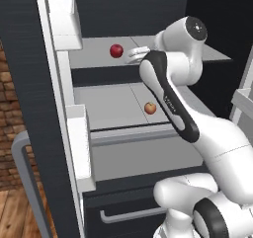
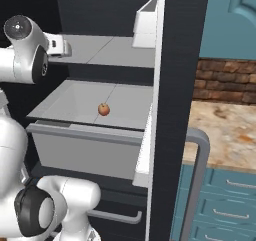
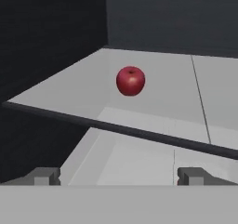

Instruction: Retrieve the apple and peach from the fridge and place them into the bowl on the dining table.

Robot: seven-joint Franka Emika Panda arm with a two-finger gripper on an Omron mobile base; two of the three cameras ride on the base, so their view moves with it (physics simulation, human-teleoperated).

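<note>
The dark red apple rests on the upper grey shelf of the open fridge. One shelf lower lies the orange-pink peach. My gripper hovers at the front edge of the upper shelf, just right of the apple and a short way back from it. It is open, with nothing between its fingertips. In the hand view the apple sits straight ahead, beyond the shelf's dark front edge. The bowl and the dining table are out of view.
The left fridge door with white bins stands open beside the arm, and the right door flanks the other side. A grey drawer front sits under the peach's shelf. A mottled beige counter with teal drawers lies to the right.
</note>
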